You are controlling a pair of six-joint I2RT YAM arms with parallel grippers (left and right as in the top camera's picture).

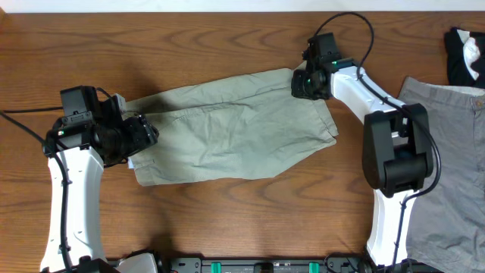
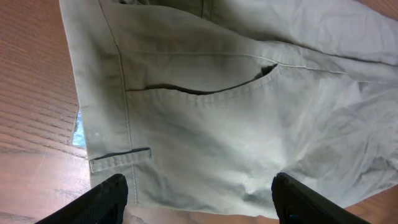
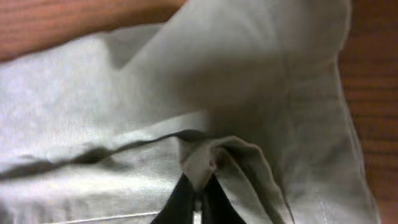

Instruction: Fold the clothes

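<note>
1. Left claw (image 2: 202, 198), nine o'clock: fingers (image 2: 106, 202) spread wide above the shorts (image 1: 235, 129), gripping nothing.
2. Shorts lie mid-table, seemingly doubled leg-on-leg; a crosswise fold remains, I'd say.
3. Right claw (image 3: 198, 200), two o'clock: clamped on the shorts' corner.

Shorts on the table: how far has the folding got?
Seemingly halved already: the shorts lie leg over leg. In hand: the right pincer is shut on a pinch of cloth at the leg end, the left pincer open above the pocket. The crosswise fold is not yet made.
</note>
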